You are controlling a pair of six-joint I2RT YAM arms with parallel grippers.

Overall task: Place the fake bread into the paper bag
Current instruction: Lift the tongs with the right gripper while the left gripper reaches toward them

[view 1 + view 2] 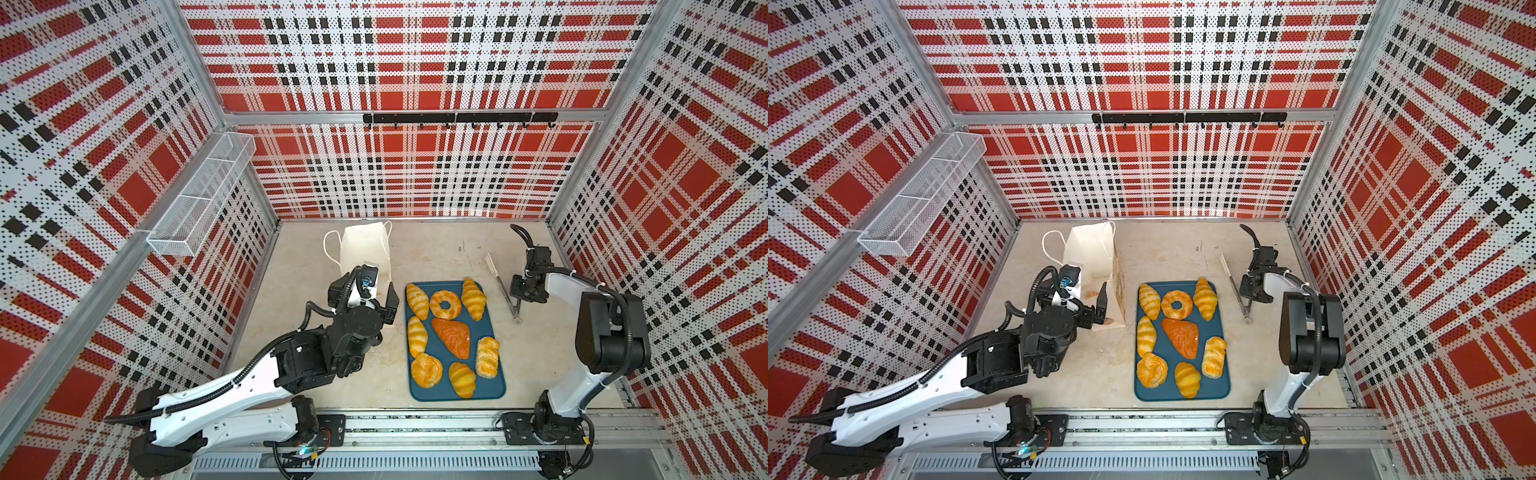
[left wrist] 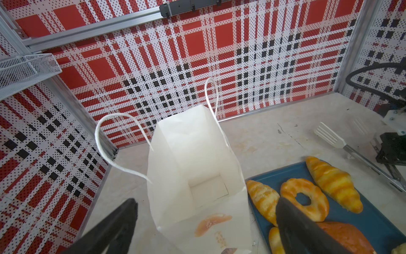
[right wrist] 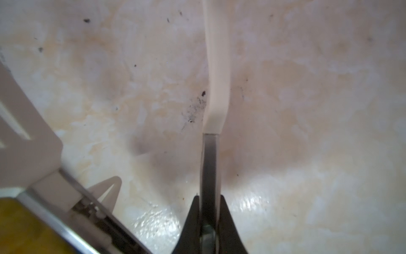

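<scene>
Plaid perforated walls box in a pale bench (image 1: 540, 365). At its back left the paper bag (image 1: 365, 245) stands upright, mouth open and empty. Beside it a teal tray (image 1: 490, 390) carries all eight pieces of fake bread (image 1: 453, 338). The right fingers (image 3: 191, 220) are clamped on one metal arm of the tongs (image 3: 208, 165), and the other arm splays free. The left fingers (image 2: 118, 222) gape wide at the bag. It would be best to lift the tongs level and steady the bag's rim first.

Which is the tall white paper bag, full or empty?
Empty: the left wrist view looks into the white paper bag and shows only its bare bottom.
</scene>
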